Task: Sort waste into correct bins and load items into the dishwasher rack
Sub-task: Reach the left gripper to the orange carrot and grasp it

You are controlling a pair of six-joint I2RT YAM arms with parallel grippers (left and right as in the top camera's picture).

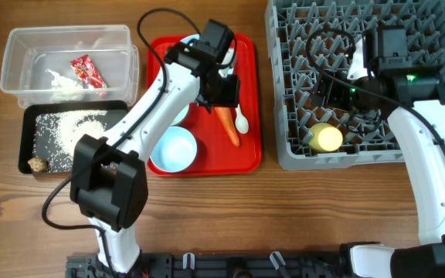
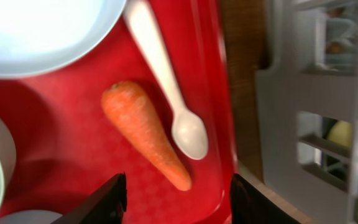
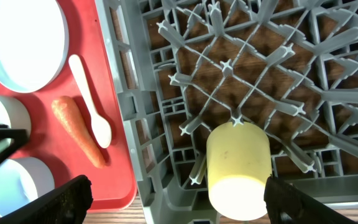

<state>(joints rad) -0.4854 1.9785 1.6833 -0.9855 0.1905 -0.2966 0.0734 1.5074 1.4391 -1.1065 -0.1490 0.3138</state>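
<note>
An orange carrot [image 1: 227, 123] [image 2: 145, 134] lies on the red serving tray beside the white spoon [image 1: 242, 120] [image 2: 166, 81]. My left gripper [image 1: 221, 94] [image 2: 178, 200] hovers over the carrot's thin end, open, with nothing between its fingers. A pale blue plate [image 2: 42, 31] and a bowl [image 1: 174, 149] also sit on that tray. The yellow cup [image 1: 327, 139] [image 3: 238, 165] lies in the grey dishwasher rack [image 1: 361, 46]. Above the rack my right gripper [image 1: 331, 89] [image 3: 179, 205] stands wide open and empty, the cup just ahead of it.
A clear tub [image 1: 10, 58] at the back left holds a red wrapper [image 1: 87, 72] and a white tissue [image 1: 56, 77]. In front of it, the black tray [image 1: 25, 139] holds rice [image 1: 72, 127] and a brown lump [image 1: 37, 164]. The red serving tray [image 1: 249, 158] lies between bins and rack.
</note>
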